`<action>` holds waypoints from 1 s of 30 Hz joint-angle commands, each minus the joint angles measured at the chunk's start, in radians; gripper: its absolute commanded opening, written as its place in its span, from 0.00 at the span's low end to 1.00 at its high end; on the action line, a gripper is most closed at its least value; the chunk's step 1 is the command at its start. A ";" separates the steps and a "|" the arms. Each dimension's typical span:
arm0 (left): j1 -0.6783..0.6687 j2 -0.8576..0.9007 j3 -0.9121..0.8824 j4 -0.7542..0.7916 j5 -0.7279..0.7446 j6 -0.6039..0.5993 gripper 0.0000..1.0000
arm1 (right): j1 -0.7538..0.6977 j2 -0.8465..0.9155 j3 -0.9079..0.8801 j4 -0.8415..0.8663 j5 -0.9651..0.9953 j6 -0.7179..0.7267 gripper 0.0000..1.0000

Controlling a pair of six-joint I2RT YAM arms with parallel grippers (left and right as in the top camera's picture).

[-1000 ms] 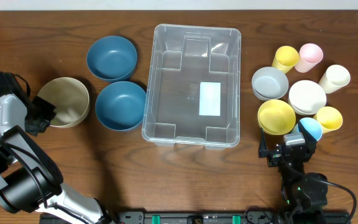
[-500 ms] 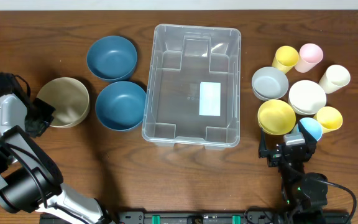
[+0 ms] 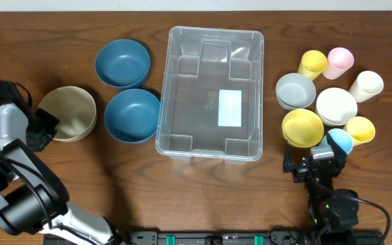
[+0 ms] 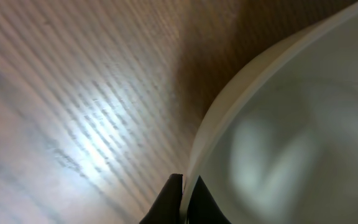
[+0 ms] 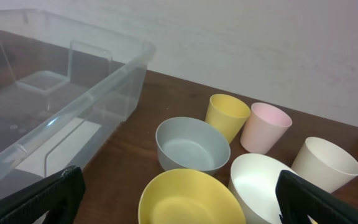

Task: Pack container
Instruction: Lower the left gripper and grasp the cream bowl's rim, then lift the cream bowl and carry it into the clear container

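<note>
Blue bowls (image 3: pixel 132 115) sat between beige bowl (image 3: pixel 70 109) and container (image 3: pixel 163 116); left gripper (image 3: pixel 46 126), low at left edge, was clamped on the beige bowl's rim; right gripper (image 3: pixel 313 163) gaped empty.

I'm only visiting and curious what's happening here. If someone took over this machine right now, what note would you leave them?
Left fingers: shut on the rim of the beige bowl, at the table's left.
Right fingers: open, empty, near the yellow bowl.
The container: mid-table, nothing inside.
Done: nothing packed yet.
Left: the beige bowl, two blue bowls, and the other bowls and cups on the right likely go in.
</note>
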 commanded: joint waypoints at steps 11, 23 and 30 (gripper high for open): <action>-0.027 -0.391 0.040 -0.007 -0.005 0.025 0.06 | 0.003 -0.002 -0.003 -0.001 0.010 -0.011 0.99; -0.365 -0.547 0.135 0.017 0.293 0.032 0.06 | 0.003 -0.002 -0.003 -0.001 0.010 -0.011 0.99; -0.688 -0.544 0.150 0.047 0.275 0.077 0.06 | 0.003 -0.002 -0.003 -0.001 0.010 -0.011 0.99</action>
